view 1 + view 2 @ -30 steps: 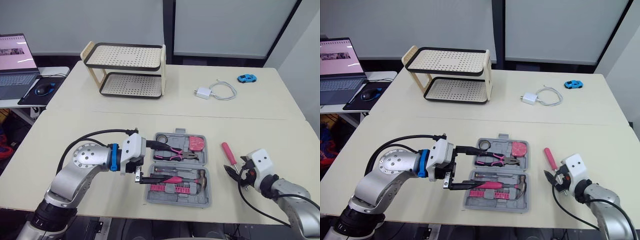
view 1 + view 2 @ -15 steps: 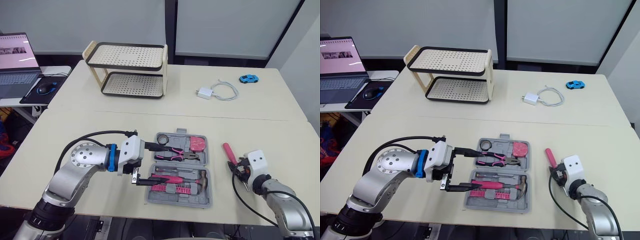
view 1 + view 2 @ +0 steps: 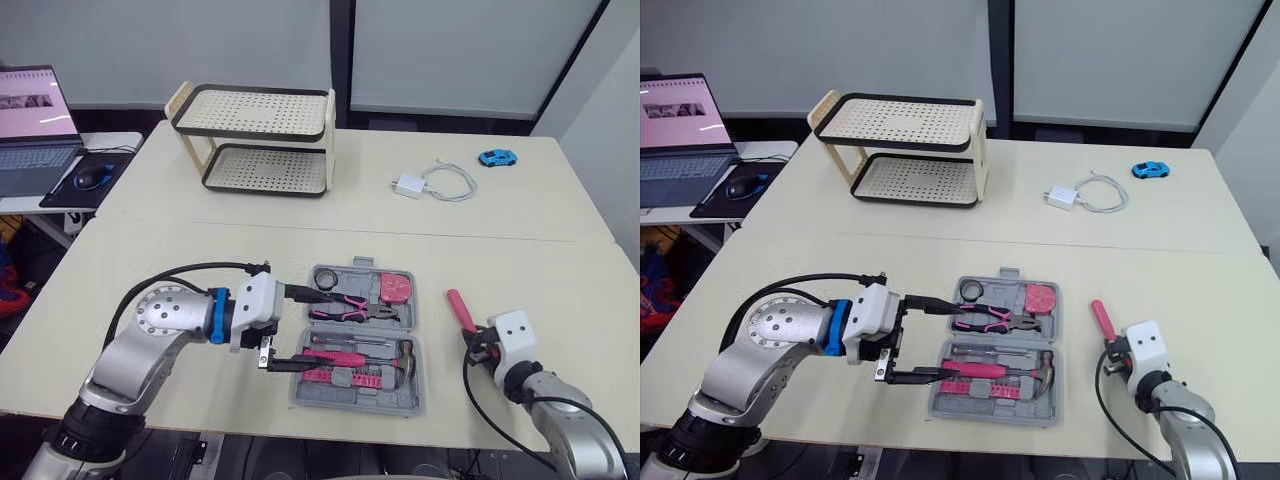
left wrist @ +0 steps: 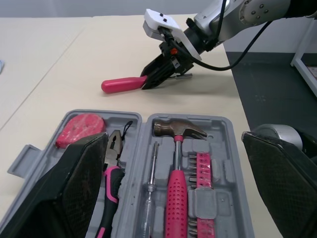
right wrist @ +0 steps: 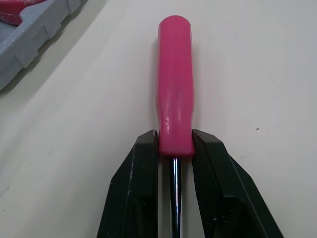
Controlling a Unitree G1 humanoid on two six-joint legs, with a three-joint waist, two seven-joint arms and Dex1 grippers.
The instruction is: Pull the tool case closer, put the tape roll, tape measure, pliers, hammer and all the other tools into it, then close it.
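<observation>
The table [image 3: 180, 260] is bearing the open tool case [image 3: 350, 400], with hammer [image 4: 176, 188], pliers [image 3: 352, 303], tape measure [image 4: 79, 130] and tape roll [image 3: 322, 276] lying inside. The left gripper [image 3: 314, 328] is hovering at the case's left edge, its 2 fingers [image 4: 74, 188] spread wide. The right gripper [image 5: 174, 146] is clamping the handle of the pink screwdriver [image 5: 174, 79] on the table, right of the case
</observation>
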